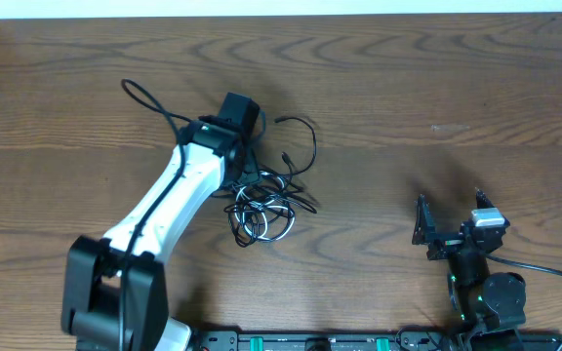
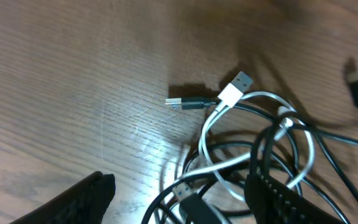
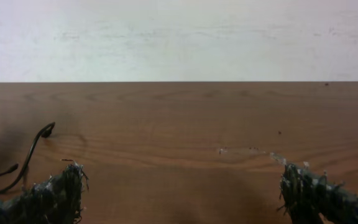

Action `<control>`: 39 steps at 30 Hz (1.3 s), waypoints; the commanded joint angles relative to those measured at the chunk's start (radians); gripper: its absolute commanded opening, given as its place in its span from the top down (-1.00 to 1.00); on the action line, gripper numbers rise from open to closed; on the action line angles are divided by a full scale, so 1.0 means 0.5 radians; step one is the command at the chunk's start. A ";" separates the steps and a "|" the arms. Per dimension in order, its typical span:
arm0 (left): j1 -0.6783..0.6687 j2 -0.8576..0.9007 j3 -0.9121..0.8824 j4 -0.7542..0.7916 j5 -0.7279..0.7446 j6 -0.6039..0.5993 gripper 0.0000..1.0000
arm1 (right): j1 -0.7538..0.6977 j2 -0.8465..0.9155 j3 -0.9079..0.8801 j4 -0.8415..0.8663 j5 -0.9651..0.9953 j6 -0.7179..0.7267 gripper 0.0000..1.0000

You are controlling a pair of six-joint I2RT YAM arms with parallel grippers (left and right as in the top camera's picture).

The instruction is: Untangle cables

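Left jaws: we see them spread wide above the tangle, with nothing held between them.
Right jaws: wide open too, over bare wood, well apart from the tangle.
Cables [image 1: 261,205]: knotted in a heap on the surface [image 1: 408,88], left of centre, at the tip of the left arm [image 1: 164,205].
White cable [image 2: 230,94]: we see it looped through the black cables [image 2: 191,103], its plug just beside a black one's plug.
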 commanded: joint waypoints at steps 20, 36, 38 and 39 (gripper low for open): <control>0.037 -0.060 0.095 -0.067 0.149 -0.018 -0.22 | -0.010 -0.010 -0.002 -0.007 0.015 0.026 -0.99; -0.064 0.235 -0.011 0.077 0.304 -0.189 -0.01 | -0.010 -0.010 -0.002 -0.007 0.015 0.026 -0.99; -0.072 0.270 -0.012 0.028 0.307 -0.188 0.10 | -0.010 -0.010 -0.002 -0.007 0.015 0.026 -0.99; -0.072 0.283 -0.011 0.009 0.307 -0.189 0.20 | -0.010 -0.010 -0.002 -0.007 0.015 0.026 -0.99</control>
